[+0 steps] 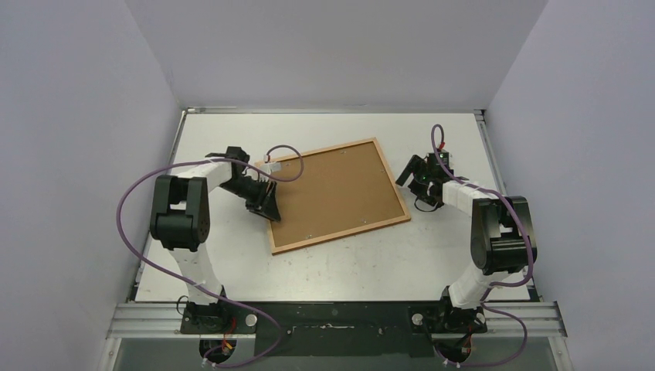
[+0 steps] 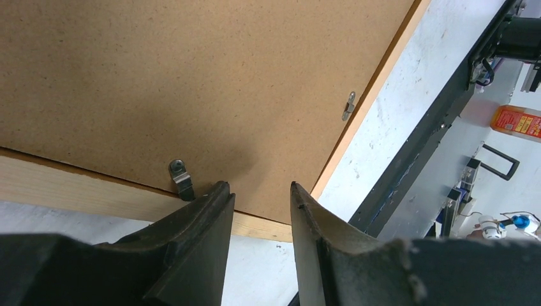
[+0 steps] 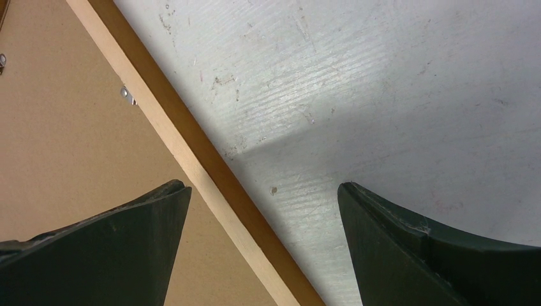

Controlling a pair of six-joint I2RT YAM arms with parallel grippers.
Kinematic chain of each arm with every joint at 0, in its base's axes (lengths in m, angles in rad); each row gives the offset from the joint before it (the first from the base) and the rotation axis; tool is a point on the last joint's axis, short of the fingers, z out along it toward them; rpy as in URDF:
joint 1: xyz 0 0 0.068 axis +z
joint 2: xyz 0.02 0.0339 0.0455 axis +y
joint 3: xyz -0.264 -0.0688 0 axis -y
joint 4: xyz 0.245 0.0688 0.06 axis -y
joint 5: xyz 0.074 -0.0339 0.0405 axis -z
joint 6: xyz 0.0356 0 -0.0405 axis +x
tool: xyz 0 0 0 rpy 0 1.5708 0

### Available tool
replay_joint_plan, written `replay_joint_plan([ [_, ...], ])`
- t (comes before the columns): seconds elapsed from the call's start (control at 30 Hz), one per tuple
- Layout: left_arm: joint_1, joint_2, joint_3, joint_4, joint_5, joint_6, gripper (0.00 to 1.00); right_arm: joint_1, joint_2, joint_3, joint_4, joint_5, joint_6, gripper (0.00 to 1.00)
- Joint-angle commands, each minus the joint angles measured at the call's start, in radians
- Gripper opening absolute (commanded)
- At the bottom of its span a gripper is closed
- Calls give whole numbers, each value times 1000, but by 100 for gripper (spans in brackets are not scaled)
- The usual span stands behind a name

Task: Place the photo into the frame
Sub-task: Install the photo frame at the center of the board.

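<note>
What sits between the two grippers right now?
The frame, brown backing board up, fills the stretch between left gripper and right gripper; the top view shows it.

White table [image 1: 347,263], fibreboard backing sheet [image 1: 340,193], metal clips [image 2: 180,178]

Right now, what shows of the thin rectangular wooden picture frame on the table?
The thin rectangular wooden picture frame lies flat, back up, askew on the white table. Its rails look pale on the back, reddish-brown at the outer edge. A brown fibreboard backing sheet fills it, small metal clips along its inner edge. The partly open left gripper is over its left rail, the open right gripper over its right rail; contact cannot be told.
</note>
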Motion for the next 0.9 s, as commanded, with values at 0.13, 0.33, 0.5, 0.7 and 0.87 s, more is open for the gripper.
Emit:
replay_joint_plan([
  [0.13, 55, -81, 144, -106, 53, 43, 36, 1, 5, -24, 26, -6, 10, 90],
  [0.33, 73, -41, 124, -81, 12, 58, 36, 1, 1, -25, 26, -11, 11, 90],
  [0.5, 68, -8, 66, -21, -19, 46, 36, 1, 1, -26, 25, -10, 9, 90],
  [0.7, 58, -2, 39, 18, -39, 34, 36, 1, 4, -33, 32, -12, 14, 90],
  [0.87, 51, -11, 26, 39, -58, 28, 36, 2, 0, -38, 38, -17, 20, 90],
])
